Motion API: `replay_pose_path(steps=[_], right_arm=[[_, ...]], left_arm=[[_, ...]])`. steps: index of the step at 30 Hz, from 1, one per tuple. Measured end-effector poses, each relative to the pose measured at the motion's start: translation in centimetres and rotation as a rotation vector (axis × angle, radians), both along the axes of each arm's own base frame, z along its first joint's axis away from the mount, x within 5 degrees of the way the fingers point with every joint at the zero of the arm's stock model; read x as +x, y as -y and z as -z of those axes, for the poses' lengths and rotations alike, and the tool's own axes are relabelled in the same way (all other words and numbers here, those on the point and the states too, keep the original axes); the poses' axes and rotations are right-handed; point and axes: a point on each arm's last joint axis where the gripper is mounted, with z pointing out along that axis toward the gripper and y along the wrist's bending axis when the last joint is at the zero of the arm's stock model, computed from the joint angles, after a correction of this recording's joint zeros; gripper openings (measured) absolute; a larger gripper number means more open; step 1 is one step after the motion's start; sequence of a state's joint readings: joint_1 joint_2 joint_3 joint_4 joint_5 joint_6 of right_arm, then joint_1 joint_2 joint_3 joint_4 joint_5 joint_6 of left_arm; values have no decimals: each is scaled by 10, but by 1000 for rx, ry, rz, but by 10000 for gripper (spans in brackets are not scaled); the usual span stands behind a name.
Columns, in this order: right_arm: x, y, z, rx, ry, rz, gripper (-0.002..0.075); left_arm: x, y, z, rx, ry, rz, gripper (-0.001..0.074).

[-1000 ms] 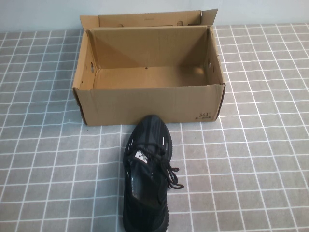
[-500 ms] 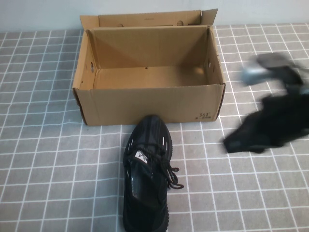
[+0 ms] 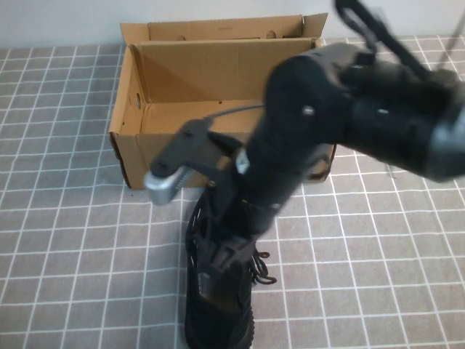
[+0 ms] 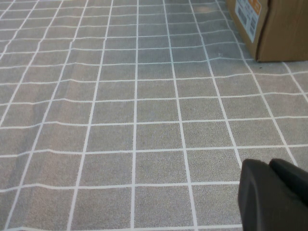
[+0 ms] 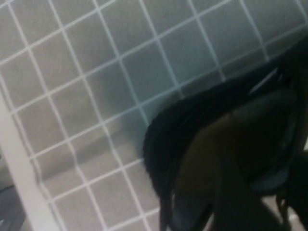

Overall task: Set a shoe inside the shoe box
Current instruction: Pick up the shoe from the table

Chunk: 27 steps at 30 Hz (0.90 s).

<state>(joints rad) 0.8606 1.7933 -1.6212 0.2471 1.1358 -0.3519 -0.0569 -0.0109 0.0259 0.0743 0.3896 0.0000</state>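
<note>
Shoe (image 3: 218, 298) lies on the surface (image 3: 65, 254) just in front of the box (image 3: 218, 156), toe twd the box's front wall, heel twd the robot; long axis runs near-to-far, roughly square to that wall. Box open, empty as far as visible, lid flap back.

R arm reaches in from the right across the box front; R gripper (image 3: 221, 256) sits directly over the shoe's opening/tongue area, about mid-length. Fingers blurred against the black shoe: apart, can't tell if moving or still, no grip evident. R wrist view looks straight down into the shoe collar (image 5: 226, 139).

L gripper (image 4: 274, 192) low over bare surface, jaws together, holding nothing, well off from shoe. R arm clearly nearer.

Judgement: coming move turns on R gripper dropping onto the collar.
</note>
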Motion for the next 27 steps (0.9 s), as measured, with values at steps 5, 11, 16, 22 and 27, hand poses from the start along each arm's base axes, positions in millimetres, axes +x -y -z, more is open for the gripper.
replay_pose_path(steps=[5,11,16,22,27], right_arm=[[17,-16,9,-10,25,3,372],[36,-26,25,-42,110,33,401],[45,-25,39,-117,147,81,405],[50,-23,42,-158,180,121,405],[48,-19,43,-198,162,118,405]], left_arm=[[0,0,0,0,0,0,-1],[0,0,0,0,0,0,-1],[0,0,0,0,0,0,-1],[0,0,0,0,0,0,-1],[0,0,0,0,0,0,-1]])
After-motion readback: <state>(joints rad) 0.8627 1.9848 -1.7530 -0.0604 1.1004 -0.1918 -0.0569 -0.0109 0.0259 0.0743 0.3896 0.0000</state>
